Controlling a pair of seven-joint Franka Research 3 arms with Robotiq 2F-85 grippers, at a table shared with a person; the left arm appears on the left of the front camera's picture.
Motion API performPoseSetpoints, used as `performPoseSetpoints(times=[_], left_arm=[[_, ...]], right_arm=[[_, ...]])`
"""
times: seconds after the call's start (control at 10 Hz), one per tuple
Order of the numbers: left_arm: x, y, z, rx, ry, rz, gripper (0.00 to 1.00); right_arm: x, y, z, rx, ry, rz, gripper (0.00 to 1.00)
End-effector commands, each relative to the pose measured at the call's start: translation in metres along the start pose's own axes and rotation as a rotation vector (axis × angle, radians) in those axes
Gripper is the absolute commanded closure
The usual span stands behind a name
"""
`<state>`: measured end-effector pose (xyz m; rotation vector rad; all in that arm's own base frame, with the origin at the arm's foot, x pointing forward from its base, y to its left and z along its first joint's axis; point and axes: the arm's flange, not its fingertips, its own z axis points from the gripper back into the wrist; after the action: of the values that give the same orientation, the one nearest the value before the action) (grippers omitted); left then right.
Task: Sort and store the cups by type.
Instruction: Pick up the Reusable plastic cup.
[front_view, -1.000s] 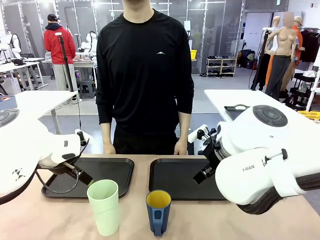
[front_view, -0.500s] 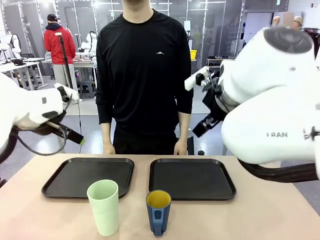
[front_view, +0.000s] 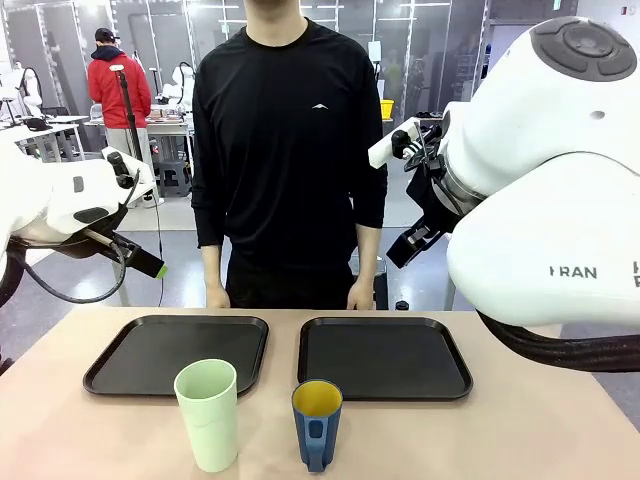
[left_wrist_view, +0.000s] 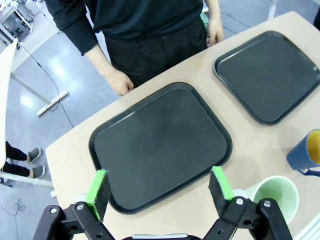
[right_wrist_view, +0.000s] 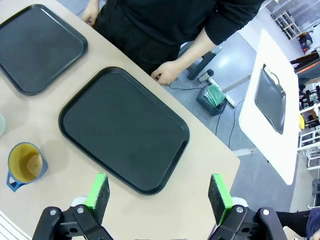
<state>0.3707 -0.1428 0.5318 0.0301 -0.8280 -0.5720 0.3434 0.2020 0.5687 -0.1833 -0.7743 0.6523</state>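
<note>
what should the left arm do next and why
Probably lower the open left gripper toward the mint-green tumbler: it stands untouched on the table, on the robot's side of the empty left tray, nearer that arm than the blue mug.

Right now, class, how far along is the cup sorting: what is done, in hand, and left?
Done: nothing. The tall pale mint-green plastic tumbler and the dark blue handled mug with yellow inside stand on the table, on the robot's side of the left black tray and the right black tray, not on them. In hand: nothing; the left gripper and right gripper hang open above the table. Left: storing both cups.
</note>
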Motion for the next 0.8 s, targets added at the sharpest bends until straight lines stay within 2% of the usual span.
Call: performPoseSetpoints(times=[0.0,0.3,0.7], left_arm=[[-0.007,-0.003,-0.002,0.025,0.026,-0.006,0.0],[-0.015,0.026,-0.026,0.066,0.063,0.046,0.0],[-0.069,0.068,-0.089,0.032,0.2,0.197,0.0]], right_arm=[[-0.004,-0.001,-0.004,-0.03,-0.01,-0.028,0.0],[-0.027,-0.032,-0.028,-0.057,-0.006,-0.088,0.0],[-0.087,-0.079,-0.113,-0.063,0.111,-0.279,0.0]])
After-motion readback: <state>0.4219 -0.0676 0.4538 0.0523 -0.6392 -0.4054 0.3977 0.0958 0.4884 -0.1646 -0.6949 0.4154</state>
